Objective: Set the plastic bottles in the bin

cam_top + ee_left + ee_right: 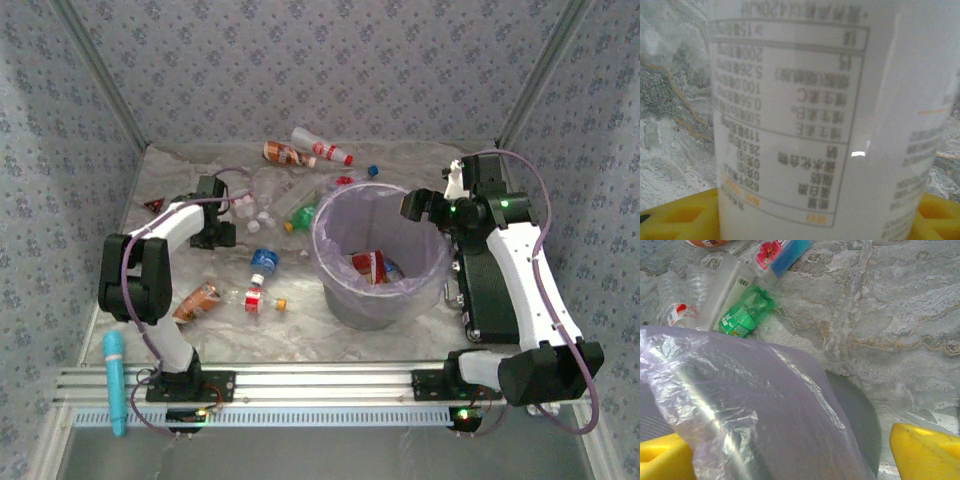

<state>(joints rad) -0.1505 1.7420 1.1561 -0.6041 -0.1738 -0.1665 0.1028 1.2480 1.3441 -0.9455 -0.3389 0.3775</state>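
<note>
Evidently the step in hand was the grasp itself. At the left of the marbled grey bench (300, 335), the left jaws stood either side of a white plastic bottle with a printed label (815, 125). Its body sat close against the yellow pads (675, 220) on both flanks, though whether they had clamped it could not be told. To do this well, the squeeze should be completed across the full barrel before any lift, since a thin empty bottle would likely dent and slip. It should then be raised straight, clear of the clear ribbed bottles (262, 200) nearby. Nearer the middle lay an orange-labelled bottle (198, 300), a small red-labelled bottle (257, 296) and a blue-labelled bottle (264, 259), with a crumpled green bottle (302, 216) just beside the bin. The large round bin lined with a lavender bag (360, 310) stood right of centre, a red-labelled bottle (368, 265) inside. Over its right rim hung the right jaws, wide apart and holding nothing, so the carry should cross the left rim high, away from them.
</note>
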